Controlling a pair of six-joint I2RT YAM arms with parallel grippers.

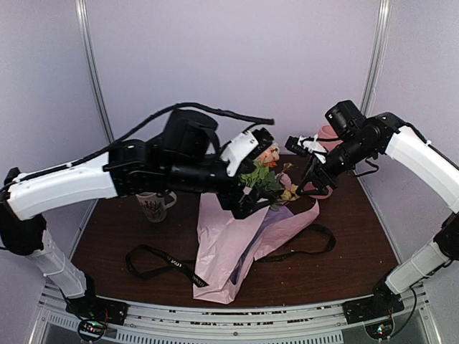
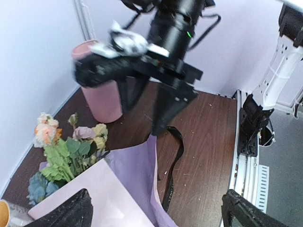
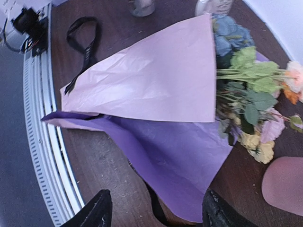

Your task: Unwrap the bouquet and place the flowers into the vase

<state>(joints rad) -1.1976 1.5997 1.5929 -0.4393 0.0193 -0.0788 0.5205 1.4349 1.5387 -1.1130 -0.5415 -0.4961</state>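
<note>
**Both grippers empty above the bouquet on the table**

We see the bouquet (image 1: 240,240) lying on the table (image 1: 344,265), its pink paper (image 3: 151,80) spread over a lilac sheet. The flowers (image 3: 251,90) poke out of the wide end toward the vase (image 2: 102,101), which stands upright by the back wall, near the blooms. The black ribbon (image 1: 166,259) lies loose on the wood. Our left gripper (image 2: 156,198) hangs above the paper with fingers spread wide, holding nothing. The right gripper (image 3: 157,196) hovers over the lilac sheet, fingers parted, nothing between them. A patterned mug (image 1: 152,206) stands under the left arm
</note>
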